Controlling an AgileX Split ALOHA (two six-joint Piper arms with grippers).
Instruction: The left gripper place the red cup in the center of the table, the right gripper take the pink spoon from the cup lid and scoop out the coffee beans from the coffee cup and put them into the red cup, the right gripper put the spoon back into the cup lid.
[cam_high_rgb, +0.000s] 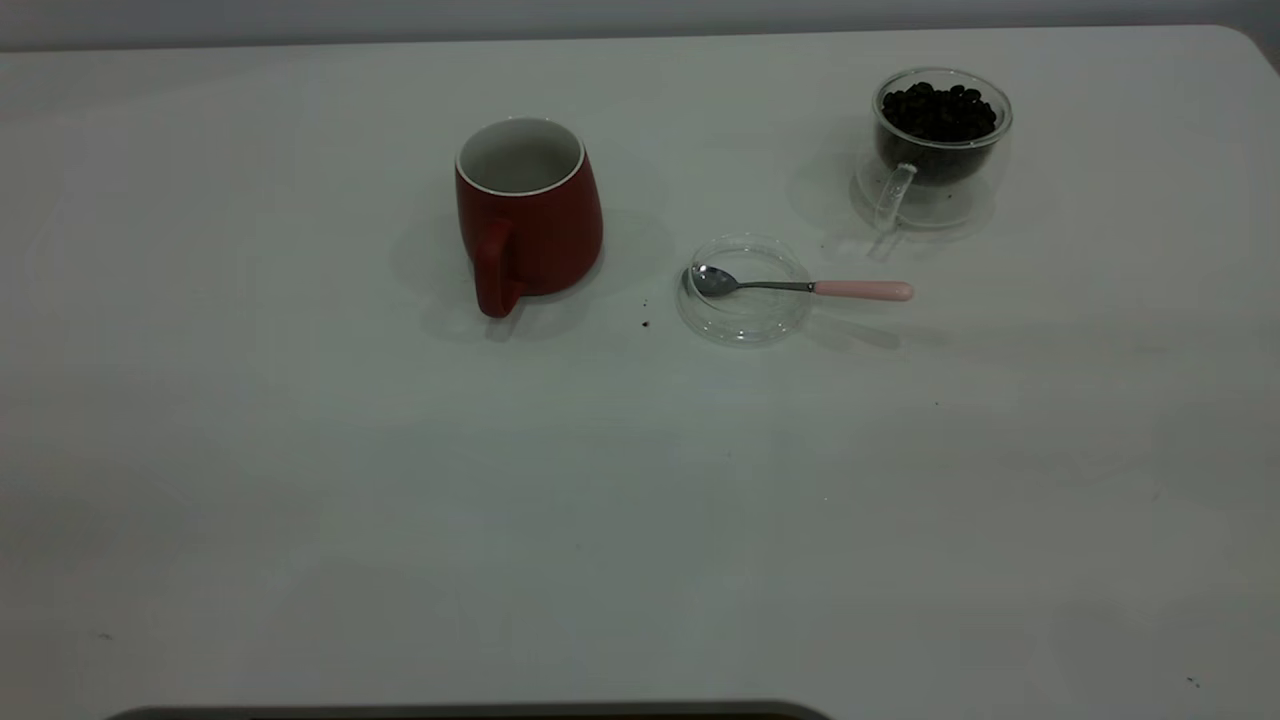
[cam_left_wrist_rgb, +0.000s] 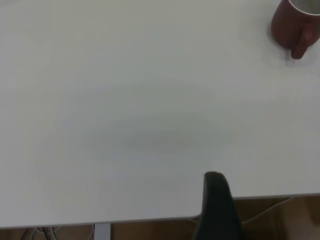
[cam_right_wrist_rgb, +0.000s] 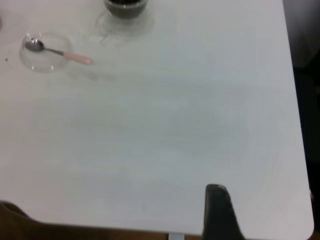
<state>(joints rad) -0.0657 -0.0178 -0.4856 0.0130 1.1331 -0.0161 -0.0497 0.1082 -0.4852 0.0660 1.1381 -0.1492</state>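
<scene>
Both grippers sat at the table's (cam_high_rgb: 300, 500) near edge — jaw state untellable. Upright, the dark red cup (cam_high_rgb: 528, 215) stood beside the cup lid (cam_high_rgb: 745, 290) — pink spoon (cam_high_rgb: 800, 287) across it.

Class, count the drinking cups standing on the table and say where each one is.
2. The red cup stands upright near the table's middle, handle toward the camera. The glass coffee cup, full of coffee beans, stands at the far right. None seems hidden.
</scene>
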